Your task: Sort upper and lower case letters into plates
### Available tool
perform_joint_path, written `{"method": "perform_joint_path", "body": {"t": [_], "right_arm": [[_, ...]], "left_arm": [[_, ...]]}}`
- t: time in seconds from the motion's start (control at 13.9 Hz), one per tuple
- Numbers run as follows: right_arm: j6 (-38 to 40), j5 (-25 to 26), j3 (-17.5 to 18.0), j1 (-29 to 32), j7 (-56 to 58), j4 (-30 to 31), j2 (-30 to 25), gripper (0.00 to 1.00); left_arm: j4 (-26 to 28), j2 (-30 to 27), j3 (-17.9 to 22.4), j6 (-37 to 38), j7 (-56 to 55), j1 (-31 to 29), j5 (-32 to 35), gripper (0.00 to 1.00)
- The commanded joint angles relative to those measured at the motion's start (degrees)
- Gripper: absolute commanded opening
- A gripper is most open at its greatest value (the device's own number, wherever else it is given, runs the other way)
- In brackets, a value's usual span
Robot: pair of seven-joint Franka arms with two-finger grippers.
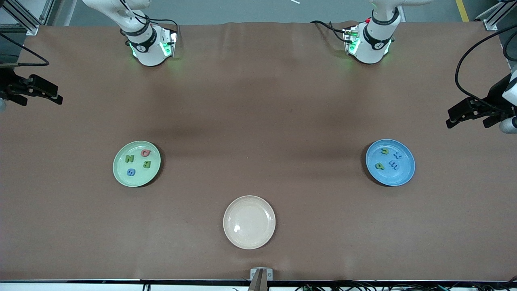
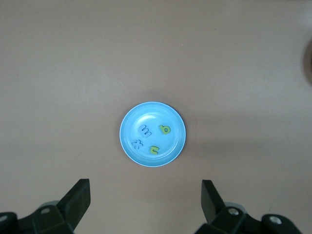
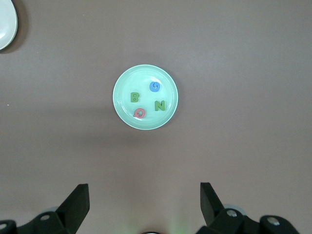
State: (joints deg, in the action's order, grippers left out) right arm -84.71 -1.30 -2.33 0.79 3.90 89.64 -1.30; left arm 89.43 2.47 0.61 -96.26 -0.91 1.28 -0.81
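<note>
From the front camera, you are looking at a brown table (image 1: 258, 101) carrying three plates. The pale green plate (image 1: 121, 176) is sitting toward the right arm's end, holding four capitals: a red Q (image 1: 145, 152), a green N (image 1: 129, 159), a green B (image 1: 146, 164) and a blue G (image 1: 131, 172). The sky blue plate (image 1: 404, 176) is sitting toward the left arm's end with four small letters you cannot read from here. The cream-beige plate (image 1: 249, 238) is lying between them, nearer to the camera, holding nothing. The right gripper (image 1: 50, 96) and left gripper (image 1: 458, 117) are hanging at the table's ends, both arms waiting.

In the left wrist view, you are seeing the blue plate (image 2: 129, 146) from above, and its letters are showing better: a blue m (image 2: 146, 130), a blue x (image 2: 137, 144), a green b (image 2: 165, 129) and a green n (image 2: 154, 149), lying at differing angles. The gripper's fingers (image 2: 78, 197) are standing wide apart, holding nothing.

In the right wrist view, the green plate (image 3: 122, 109) is showing its capitals turned at differing angles. This gripper's fingers (image 3: 78, 200) are likewise spread wide and bare.
</note>
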Motion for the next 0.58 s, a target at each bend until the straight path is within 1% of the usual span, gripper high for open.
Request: {"method": "perform_joint_path", "body": {"t": [0.0, 0.07, 0.22, 0.5], "right_arm": [[-2.9, -0.7, -0.2, 0.1, 0.7, 5.6, -4.4, 1.00], [-3.6, -0.7, -0.2, 0.1, 0.7, 6.9, -5.1, 1.00], [-3.6, -0.7, -0.2, 0.1, 0.7, 7.0, -5.1, 1.00], [-3.1, -0.6, -0.3, 0.1, 0.7, 6.9, -5.0, 1.00]], "left_arm": [[2.8, -2.9, 0.1, 0.5, -0.3, 0.2, 0.5, 1.00], [3.6, -3.4, 0.1, 0.3, -0.3, 0.0, 0.5, 1.00], [3.9, -4.1, -0.5, 0.3, 0.5, -1.9, 0.1, 1.00], [3.4, -4.5, -0.9, 0.1, 0.6, -2.2, 0.1, 1.00]]}}
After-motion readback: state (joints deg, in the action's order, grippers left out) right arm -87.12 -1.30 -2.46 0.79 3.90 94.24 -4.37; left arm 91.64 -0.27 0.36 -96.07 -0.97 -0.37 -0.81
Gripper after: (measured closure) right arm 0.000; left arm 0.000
